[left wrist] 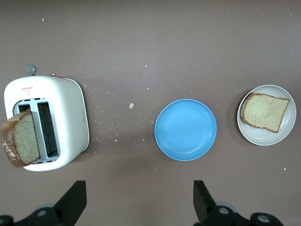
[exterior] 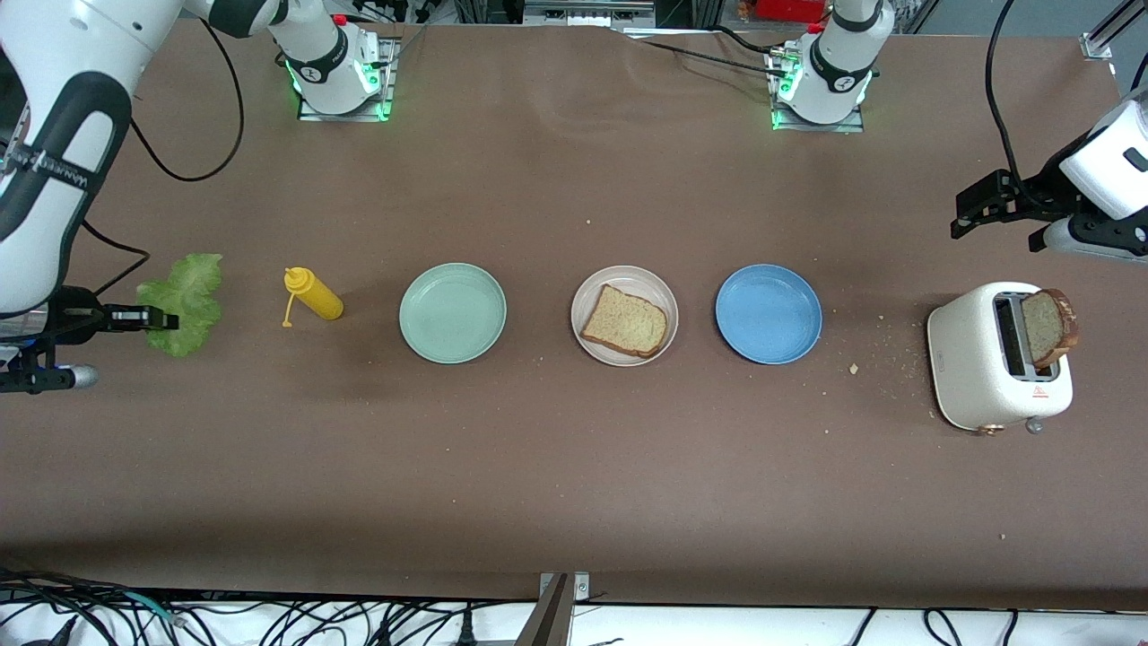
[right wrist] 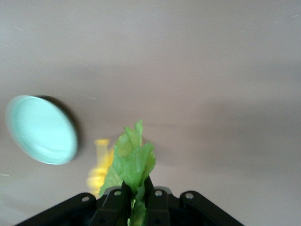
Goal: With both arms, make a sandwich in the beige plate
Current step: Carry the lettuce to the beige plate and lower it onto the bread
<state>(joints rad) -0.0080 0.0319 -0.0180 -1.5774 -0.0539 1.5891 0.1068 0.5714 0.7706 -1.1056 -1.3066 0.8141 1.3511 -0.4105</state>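
The beige plate (exterior: 647, 283) sits mid-table with one brown bread slice (exterior: 624, 320) flat on it; both also show in the left wrist view, plate (left wrist: 263, 137) and slice (left wrist: 265, 111). A second slice (exterior: 1047, 325) stands in the white toaster (exterior: 982, 368), leaning out of its slot (left wrist: 21, 141). My right gripper (exterior: 154, 318) is shut on the green lettuce leaf (exterior: 190, 301) at the right arm's end of the table; the leaf sticks out between its fingers (right wrist: 134, 157). My left gripper (exterior: 973, 208) hangs open and empty (left wrist: 139, 200) in the air by the toaster.
A mint-green plate (exterior: 453, 313) and a blue plate (exterior: 769, 314) flank the beige plate. A yellow squeeze bottle (exterior: 314, 294) stands upright between the lettuce and the mint-green plate. Crumbs lie between the blue plate and the toaster (left wrist: 66, 117).
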